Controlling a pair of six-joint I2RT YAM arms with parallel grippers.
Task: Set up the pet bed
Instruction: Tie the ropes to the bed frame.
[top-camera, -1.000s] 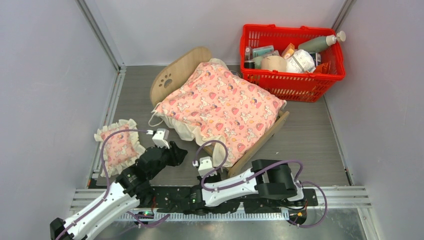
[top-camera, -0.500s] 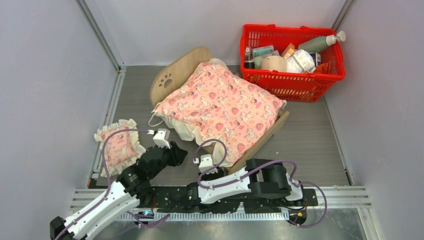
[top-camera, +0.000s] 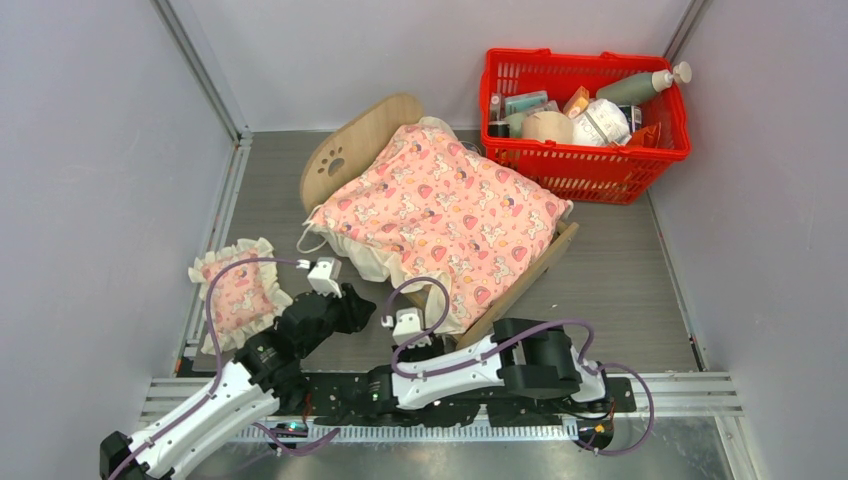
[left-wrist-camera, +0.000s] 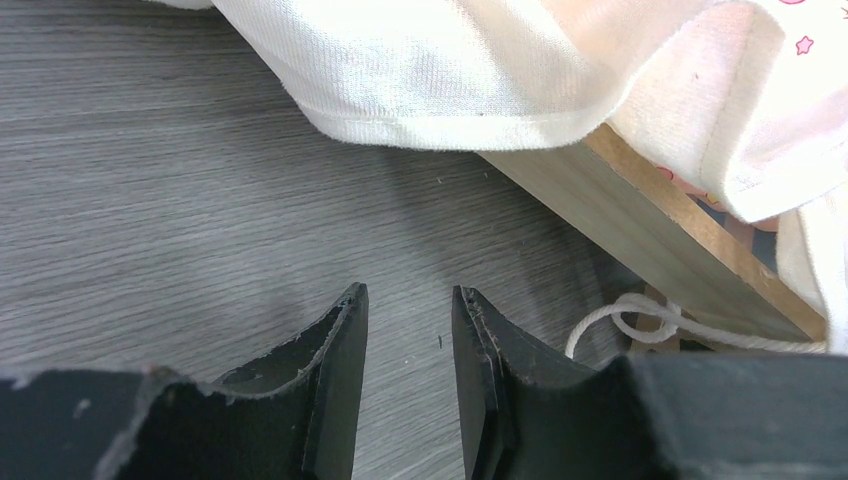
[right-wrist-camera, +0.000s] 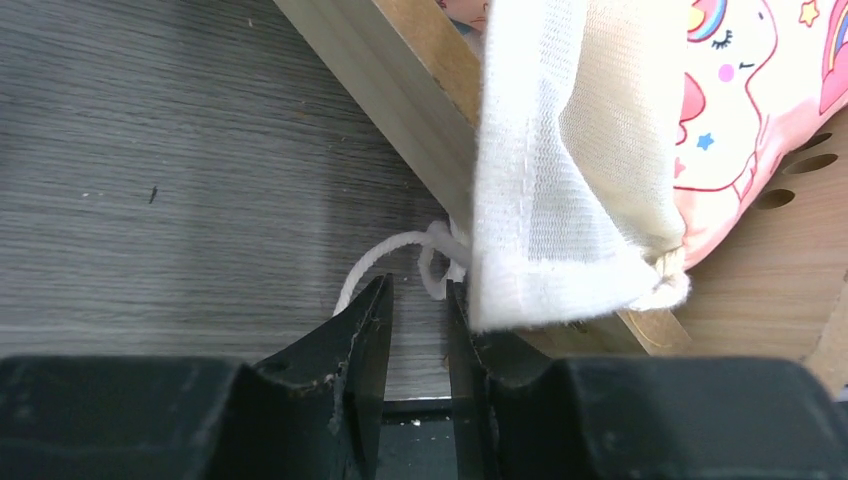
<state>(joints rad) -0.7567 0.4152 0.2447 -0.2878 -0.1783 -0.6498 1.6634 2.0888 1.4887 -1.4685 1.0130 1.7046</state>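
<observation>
Pet bed (right-wrist-camera: 395, 75): lying just ahead of right claw (right-wrist-camera: 418, 300), stretching lengthwise away and leftward toward headboard (top-camera: 350, 150), carrying blanket (top-camera: 440, 210). Sitting nearer to right claw, fingers narrowly apart on nothing; lying ahead-right of left claw (left-wrist-camera: 408, 305), likewise apart, empty.

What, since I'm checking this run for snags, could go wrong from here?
1. The white cord loops right at the tips of the right tool; it could snag and tug the pet bed.
2. The cream frill of the blanket hangs over the frame rail beside that tool; catching it could drag the blanket askew.
</observation>
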